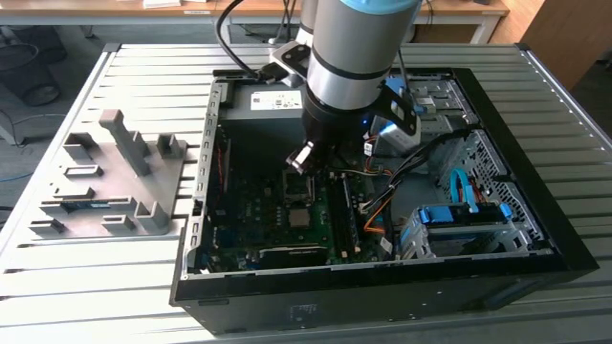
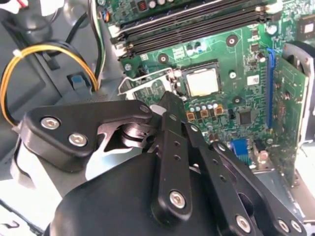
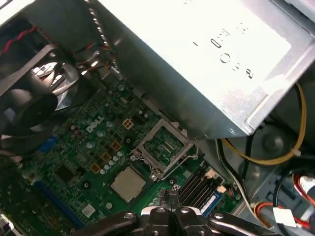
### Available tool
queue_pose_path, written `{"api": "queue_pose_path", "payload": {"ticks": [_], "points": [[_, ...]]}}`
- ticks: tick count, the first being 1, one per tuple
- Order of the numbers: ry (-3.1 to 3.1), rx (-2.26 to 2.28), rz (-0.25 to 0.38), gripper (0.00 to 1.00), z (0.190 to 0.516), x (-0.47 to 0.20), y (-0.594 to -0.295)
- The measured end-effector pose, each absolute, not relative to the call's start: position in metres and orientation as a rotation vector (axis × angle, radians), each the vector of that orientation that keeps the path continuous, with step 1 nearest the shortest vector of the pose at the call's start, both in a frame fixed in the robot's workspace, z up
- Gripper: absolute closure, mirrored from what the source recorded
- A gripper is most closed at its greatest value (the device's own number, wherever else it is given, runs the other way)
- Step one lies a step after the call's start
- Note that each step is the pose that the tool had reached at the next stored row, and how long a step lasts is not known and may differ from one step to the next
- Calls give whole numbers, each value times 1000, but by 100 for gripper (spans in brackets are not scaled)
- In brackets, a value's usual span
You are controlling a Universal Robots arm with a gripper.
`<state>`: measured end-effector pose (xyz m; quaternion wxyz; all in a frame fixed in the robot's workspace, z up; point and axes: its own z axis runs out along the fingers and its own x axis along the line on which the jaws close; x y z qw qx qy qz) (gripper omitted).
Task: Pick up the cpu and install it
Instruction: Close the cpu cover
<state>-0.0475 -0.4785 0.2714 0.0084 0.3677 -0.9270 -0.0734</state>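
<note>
The cpu (image 2: pixel 203 82) is a small silver-grey square lying flat in the dark socket on the green motherboard (image 2: pixel 246 59), also seen at cpu (image 3: pixel 128 184) and cpu (image 1: pixel 299 217). Beside it the socket's metal frame (image 3: pixel 162 145) stands hinged open. My gripper (image 3: pixel 170 212) hovers inside the open computer case (image 1: pixel 535 179), a little above the board near the open frame and apart from the cpu. Its black fingers (image 2: pixel 170 105) are shut together with nothing between them. In the exterior view the gripper (image 1: pixel 304 163) hangs under the arm, above the socket.
A silver power supply box (image 3: pixel 197 59) hangs close over the socket area. Memory slots (image 2: pixel 197 24), a black fan (image 3: pixel 24 113), yellow cables (image 2: pixel 15 64) and an upright card (image 2: pixel 290 108) crowd the board. Blue drive bays (image 1: pixel 459 215) fill the case's right. A grey fixture tray (image 1: pixel 115 179) sits on the table.
</note>
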Motion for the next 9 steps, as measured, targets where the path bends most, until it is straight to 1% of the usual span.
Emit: {"api": "queue_pose_path", "payload": {"ticks": [4,9], "points": [[-2870,1217,-251,90,271,-47,-478],[-2813,1330,-256,90,270,-47,-478]]}}
